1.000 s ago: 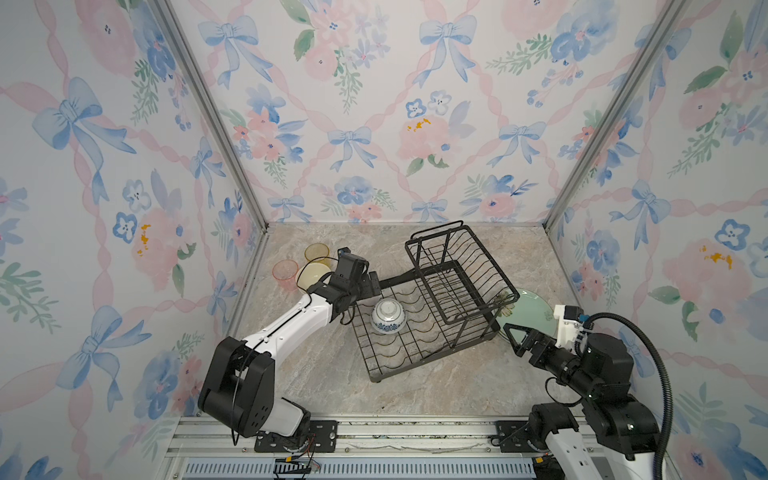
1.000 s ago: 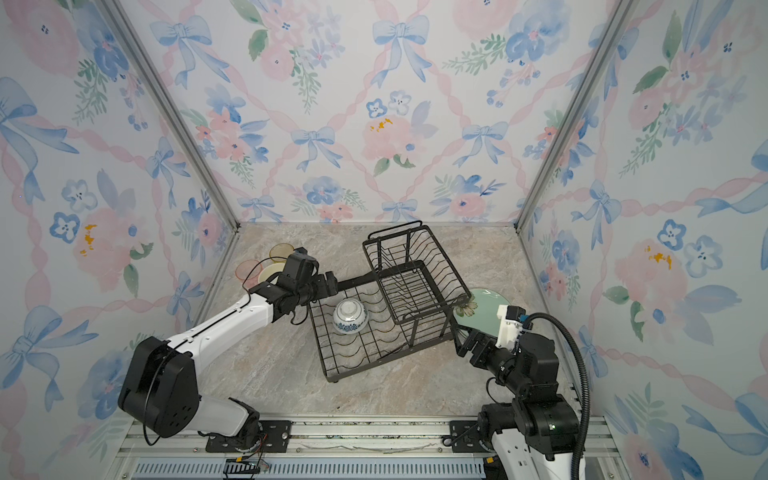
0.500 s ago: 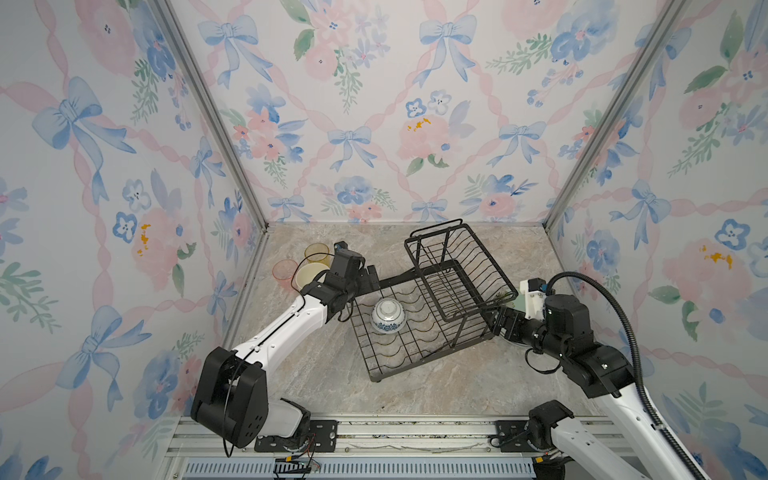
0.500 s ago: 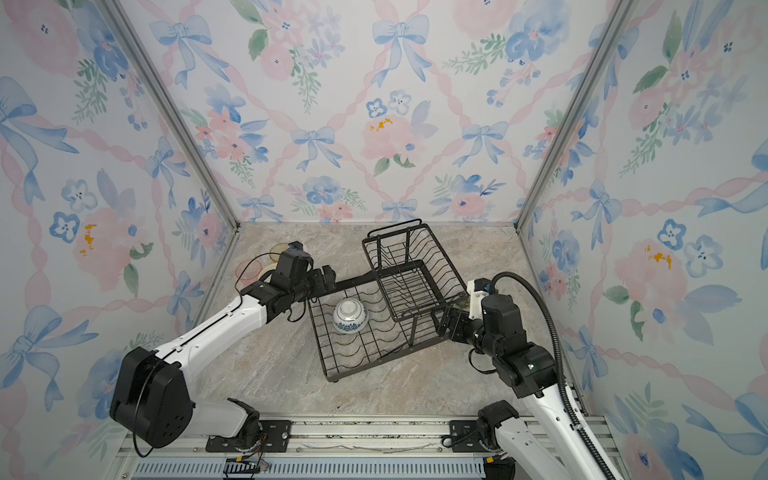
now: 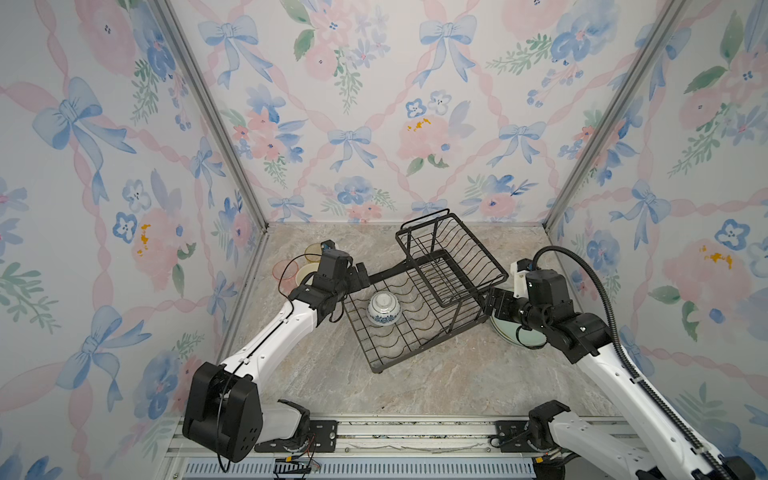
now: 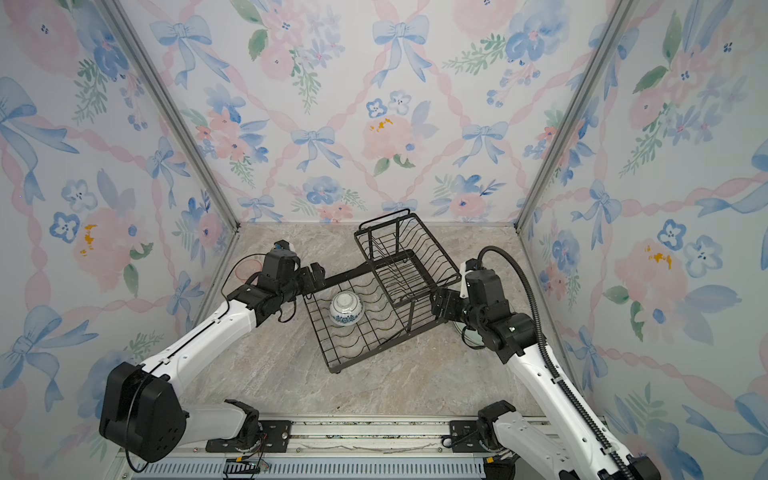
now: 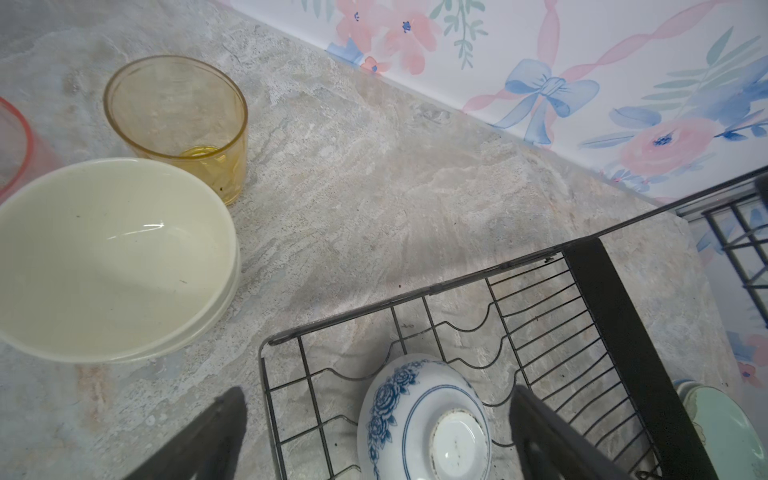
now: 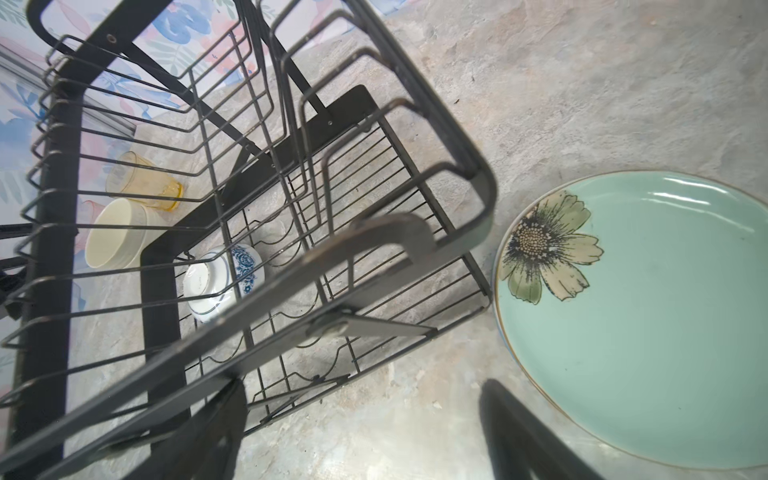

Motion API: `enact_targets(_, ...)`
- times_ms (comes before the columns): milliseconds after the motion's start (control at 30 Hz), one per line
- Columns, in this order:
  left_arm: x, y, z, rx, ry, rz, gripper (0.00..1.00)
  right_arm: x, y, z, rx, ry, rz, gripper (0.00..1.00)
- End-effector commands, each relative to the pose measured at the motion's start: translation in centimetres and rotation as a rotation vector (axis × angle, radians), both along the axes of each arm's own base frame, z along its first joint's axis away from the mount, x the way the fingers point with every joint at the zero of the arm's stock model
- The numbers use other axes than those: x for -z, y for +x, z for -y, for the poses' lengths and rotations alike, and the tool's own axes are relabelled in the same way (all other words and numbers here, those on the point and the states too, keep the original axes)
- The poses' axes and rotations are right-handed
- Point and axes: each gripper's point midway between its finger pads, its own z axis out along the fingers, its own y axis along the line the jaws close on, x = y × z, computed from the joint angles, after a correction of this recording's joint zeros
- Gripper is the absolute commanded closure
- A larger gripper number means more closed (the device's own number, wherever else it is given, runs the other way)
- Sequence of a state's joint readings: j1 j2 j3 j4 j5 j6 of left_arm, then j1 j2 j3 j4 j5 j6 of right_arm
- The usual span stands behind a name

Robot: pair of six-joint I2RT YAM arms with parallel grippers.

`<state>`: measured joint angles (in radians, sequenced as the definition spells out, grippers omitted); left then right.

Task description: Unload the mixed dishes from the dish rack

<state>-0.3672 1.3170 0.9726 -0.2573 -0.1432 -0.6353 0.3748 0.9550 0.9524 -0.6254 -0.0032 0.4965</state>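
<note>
The right arm has swung up from the front rail, bringing the right gripper [image 8: 361, 395] to the raised-basket end of the dish rack [image 5: 457, 266], jaws spread, gripping nothing; the pale green plate [image 8: 644, 324] lies flat on the table [image 5: 415, 395] just beside it; the rack's lower tray holds the blue-and-white patterned bowl [image 5: 383, 308], upside down; the left gripper [image 7: 374, 399] hovers over the tray's corner near that bowl, jaws wide; nested cream bowls [image 7: 112, 257], yellow tumbler [image 7: 178, 120] and pink tumbler [image 7: 12, 141] stand together on the table.
</note>
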Motion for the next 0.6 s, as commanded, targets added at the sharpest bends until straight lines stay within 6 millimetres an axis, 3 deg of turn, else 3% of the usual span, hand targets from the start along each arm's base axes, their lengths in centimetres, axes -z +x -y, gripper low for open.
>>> enact_targets(0,0.0,-0.1,0.0,0.010,-0.015,0.006,0.02,-2.7,1.9,0.9,0.018,-0.065,0.101,0.11)
enact_targets(400,-0.2,-0.5,0.0,0.016,-0.031,0.019,0.02,-2.7,6.4,3.8,0.068,-0.139,0.074,0.10)
enact_targets(567,-0.1,-0.6,0.0,0.016,-0.034,0.022,0.02,-3.6,8.3,3.6,0.064,-0.119,0.092,0.10)
